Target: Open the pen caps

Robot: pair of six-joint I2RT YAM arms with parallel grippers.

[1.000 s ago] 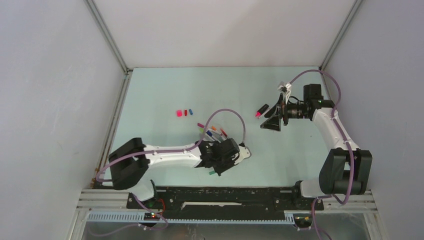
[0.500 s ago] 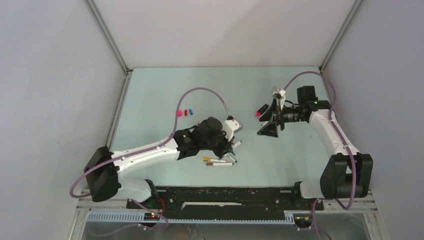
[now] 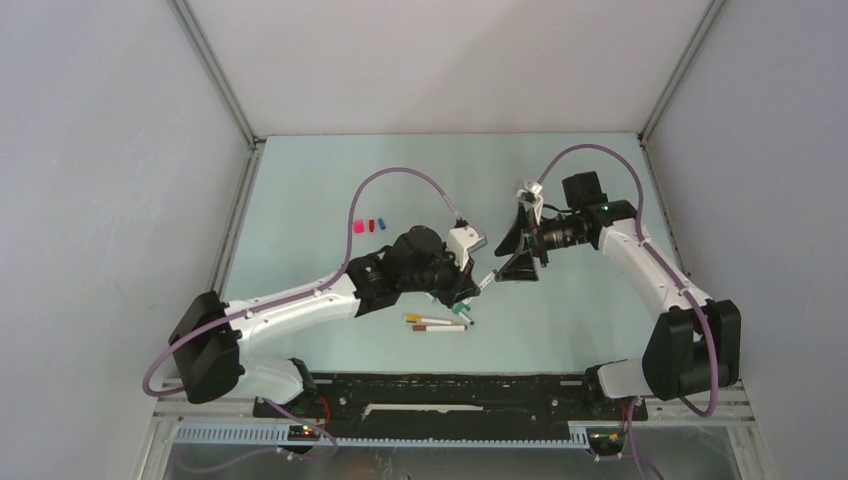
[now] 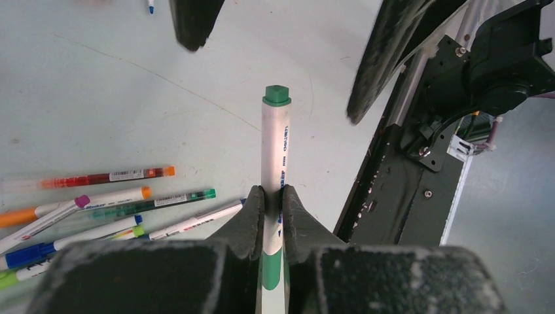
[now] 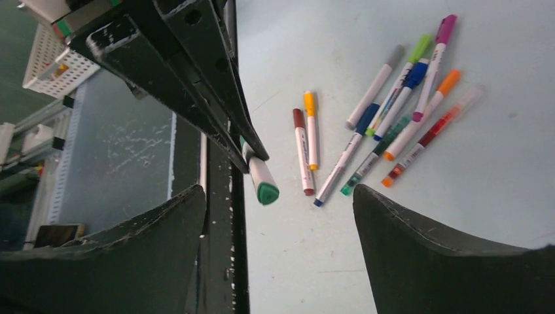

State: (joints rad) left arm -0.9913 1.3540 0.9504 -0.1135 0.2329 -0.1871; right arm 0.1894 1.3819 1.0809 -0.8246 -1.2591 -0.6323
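Observation:
My left gripper (image 4: pixel 273 196) is shut on the white barrel of a pen (image 4: pixel 275 147) with a green end plug at its free end. In the top view the left gripper (image 3: pixel 468 292) holds this pen (image 3: pixel 482 284) above the table, pointing up and right at my right gripper (image 3: pixel 512 255). The right gripper (image 5: pixel 281 196) is open and empty; the green end plug hangs between its fingers (image 5: pixel 451 248), not touched. Several capped pens (image 5: pixel 393 111) lie in a loose pile on the table. Three loose caps, pink (image 3: pixel 357 226), red (image 3: pixel 371 224) and blue (image 3: pixel 381 222), lie at mid left.
Two pens (image 3: pixel 437 323) lie below the left gripper in the top view; the rest of the pile is hidden under the left arm. The black base rail (image 3: pixel 480 390) runs along the near edge. Grey walls (image 3: pixel 110 200) enclose the table on three sides.
The left arm swung from the near pile up and right, lifting the green-capped pen toward the right gripper. The right gripper moved left to meet it. The highlighter seen earlier is hidden now.

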